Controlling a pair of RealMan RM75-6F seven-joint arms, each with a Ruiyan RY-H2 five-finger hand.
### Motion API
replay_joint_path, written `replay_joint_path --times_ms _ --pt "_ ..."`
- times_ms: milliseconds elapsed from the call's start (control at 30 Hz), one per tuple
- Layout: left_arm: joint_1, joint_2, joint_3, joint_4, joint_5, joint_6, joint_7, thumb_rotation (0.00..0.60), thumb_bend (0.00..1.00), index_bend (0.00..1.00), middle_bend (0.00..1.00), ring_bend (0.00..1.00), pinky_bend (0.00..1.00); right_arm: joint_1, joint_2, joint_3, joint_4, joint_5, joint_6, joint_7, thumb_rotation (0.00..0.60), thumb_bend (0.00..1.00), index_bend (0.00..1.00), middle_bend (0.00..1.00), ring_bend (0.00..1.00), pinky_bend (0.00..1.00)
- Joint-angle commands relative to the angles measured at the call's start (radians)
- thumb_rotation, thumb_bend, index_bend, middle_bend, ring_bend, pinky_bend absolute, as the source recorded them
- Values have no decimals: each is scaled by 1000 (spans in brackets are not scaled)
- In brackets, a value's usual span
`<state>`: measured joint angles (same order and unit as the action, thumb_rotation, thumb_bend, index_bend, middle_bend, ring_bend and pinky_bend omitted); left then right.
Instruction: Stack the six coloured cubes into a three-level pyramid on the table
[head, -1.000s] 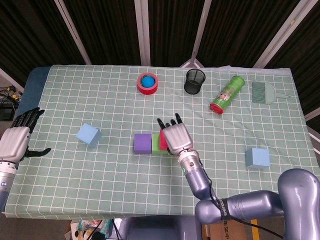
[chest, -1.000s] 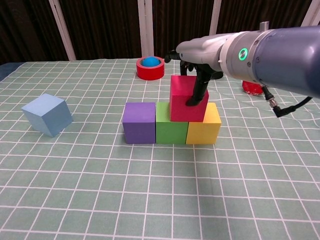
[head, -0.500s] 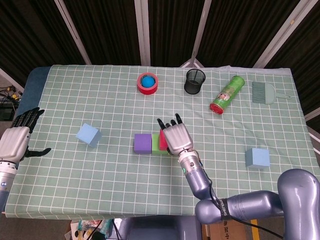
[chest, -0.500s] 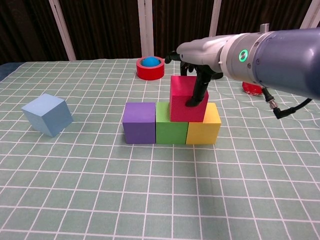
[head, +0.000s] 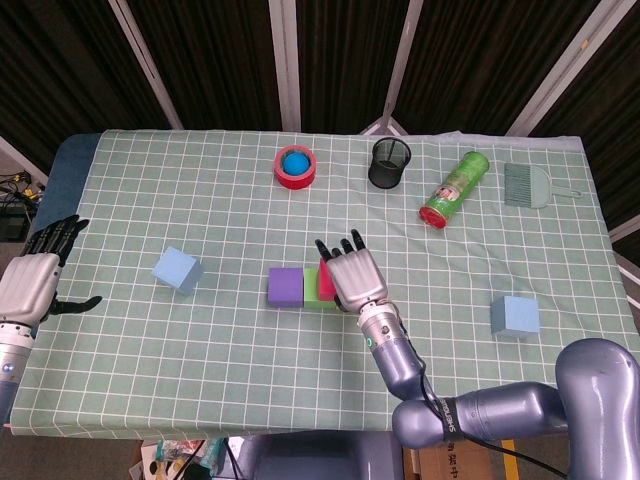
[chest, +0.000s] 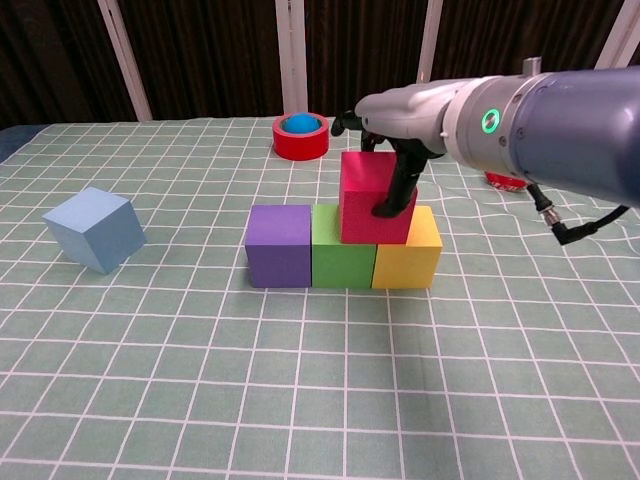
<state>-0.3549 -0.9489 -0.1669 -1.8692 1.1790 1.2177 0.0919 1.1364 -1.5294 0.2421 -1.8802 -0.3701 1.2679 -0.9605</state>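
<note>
In the head view the right hand (head: 354, 278) covers the yellow foam cube (chest: 408, 260) entirely and most of the red foam cube (head: 325, 279). The chest view shows only the red end of the green snack tube (chest: 503, 179), mostly hidden behind the right arm; the second pale blue cube (head: 515, 316) and left hand (head: 35, 279) fall outside that view.

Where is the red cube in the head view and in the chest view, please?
Head view: the red cube shows near the centre, mostly hidden under the right robot hand.
Chest view: the red cube is right of centre, on top of the green cube and the yellow cube.
Shared landmark: the purple cube at the left end of the row.
</note>
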Motion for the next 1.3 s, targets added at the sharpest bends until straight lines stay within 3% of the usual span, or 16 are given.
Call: replay_joint_path --times_ms 33,400,733,1067,1300 --pt "0 0 0 0 0 0 0 600 103 0 0 0 62 0 2 0 -3 2 -1 -1 600 318 0 243 108 0" --pt "0 2 0 -2 -1 1 2 600 103 0 0 0 62 0 10 -4 -20 19 5 -9 600 318 0 20 0 0" --pt "1 5 1 -8 2 1 5 600 103 0 0 0 62 -20 55 -25 -120 31 77 -34 600 306 0 0 0 0" --pt "4 8 6 -23 18 10 9 600 103 0 0 0 62 -164 203 -155 -259 -143 190 43 600 306 0 0 0 0" --pt "11 12 6 -42 40 31 10 600 103 0 0 0 62 -316 345 -260 -264 -315 216 199 600 306 0 0 0 0"
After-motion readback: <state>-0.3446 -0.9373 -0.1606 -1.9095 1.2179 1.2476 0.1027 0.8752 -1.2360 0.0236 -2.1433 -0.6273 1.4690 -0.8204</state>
